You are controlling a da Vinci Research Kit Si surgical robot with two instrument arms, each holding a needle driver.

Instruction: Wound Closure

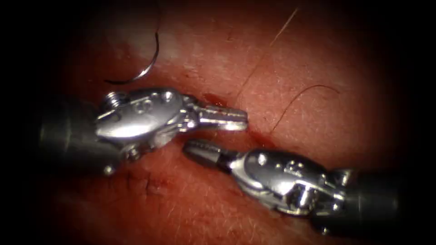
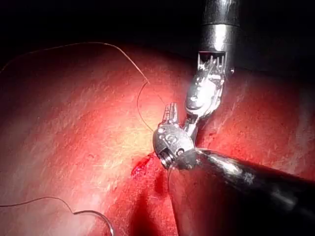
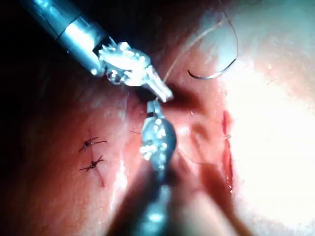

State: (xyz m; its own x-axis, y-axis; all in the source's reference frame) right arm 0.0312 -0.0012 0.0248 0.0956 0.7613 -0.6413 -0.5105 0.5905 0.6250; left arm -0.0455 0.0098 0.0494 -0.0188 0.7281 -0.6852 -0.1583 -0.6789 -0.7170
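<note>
A: Where is the needle [image 1: 147, 63]?

B: It lies free on the tissue [image 1: 318, 59], just beyond the left tool's wrist, its curve bending down to a dark tip. Neither tool holds it, and I cannot tell whether any of it is in the tissue. The right wrist view has it too [image 3: 219, 73], lying beyond the tool tips.

A: And the thread?

B: The thread [image 1: 304, 97] arcs over the tissue right of the tools in the endoscope view. The left wrist view [image 2: 140, 105] traces it in a loop toward the tool tips.

A: The jaws?

B: The left tool [image 1: 231, 118] points right with jaws closed, holding nothing I can see. The right tool [image 1: 200, 152] points left just nearer, jaws closed too, holding the thread at its tip.

A: The cut?

B: The cut [image 1: 213, 99] shows red fluid by the left tool's tip. The right wrist view adds two tied stitches [image 3: 91, 153] well to one side.
</note>
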